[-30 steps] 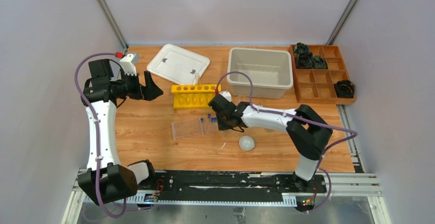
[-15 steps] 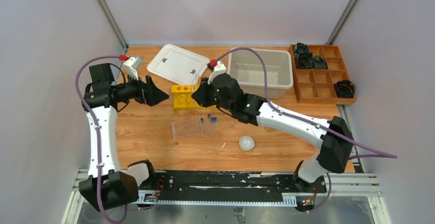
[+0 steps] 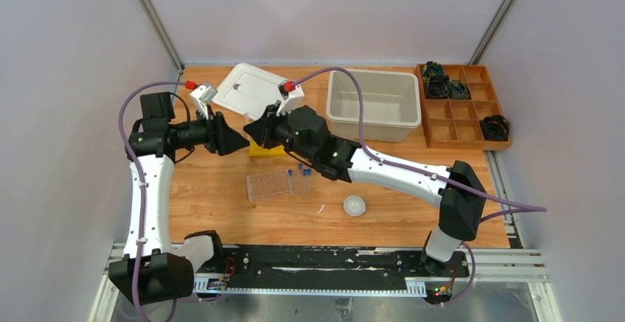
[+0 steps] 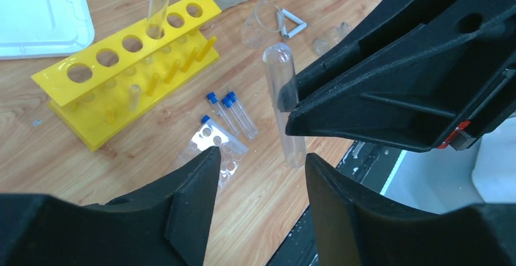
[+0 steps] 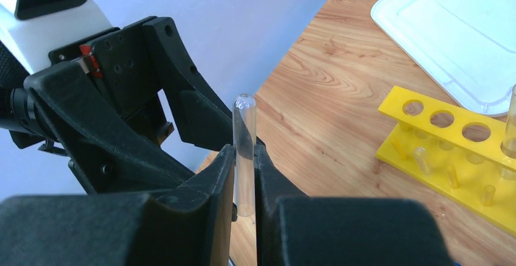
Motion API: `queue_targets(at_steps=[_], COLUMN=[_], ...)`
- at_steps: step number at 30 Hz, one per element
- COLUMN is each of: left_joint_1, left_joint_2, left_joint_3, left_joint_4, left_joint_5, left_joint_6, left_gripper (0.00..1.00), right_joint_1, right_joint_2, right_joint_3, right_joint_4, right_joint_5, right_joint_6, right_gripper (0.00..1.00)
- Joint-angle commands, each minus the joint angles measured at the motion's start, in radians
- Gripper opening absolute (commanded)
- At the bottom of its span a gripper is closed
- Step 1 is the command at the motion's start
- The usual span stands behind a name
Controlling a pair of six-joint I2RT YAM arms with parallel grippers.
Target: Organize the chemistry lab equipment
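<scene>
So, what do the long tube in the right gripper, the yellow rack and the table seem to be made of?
The tube: clear glass or hard plastic, I cannot tell which; smooth and glossy, and the background shows through it.
The rack: probably moulded plastic; even bright yellow with a slight shine.
The table: wood or a wood-look laminate; brown grain lines, rather matte.

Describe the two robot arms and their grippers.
The left arm and right arm have white links and black joints. A purple cable loops along each, ending in a red connector by a white wrist block. The left gripper and right gripper are black, with wedge-shaped ribbed fingers.
</scene>
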Motion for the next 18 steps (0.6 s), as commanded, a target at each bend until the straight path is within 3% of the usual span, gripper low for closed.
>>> queue_targets(at_steps=[1, 4, 13, 18], left_joint_1=[-0.005, -0.005, -0.005, -0.005], left_joint_2=[0.006, 0.019, 0.033, 0.033], left_joint_3=[0.002, 0.01, 0.031, 0.034], left_joint_4=[0.002, 0.002, 0.002, 0.002], left_joint_5=[0.046, 0.054, 0.066, 0.05], left_joint_6=[0.001, -0.001, -0.014, -0.009], left_gripper=[0.54, 0.46, 0.41, 0.2], right_joint_1=[0.017, 0.018, 0.029, 0.029], right_joint_2=[0.013, 0.026, 0.058, 0.051], right_joint_3=[0.022, 0.028, 0.053, 0.045], right_joint_4=[0.089, 0.105, 0.123, 0.129], right_joint_5=[0.019, 0.002, -0.032, -0.02], right_joint_6=[0.048, 0.065, 0.089, 0.081], right_gripper=[0.0, 0.0, 0.0, 0.0])
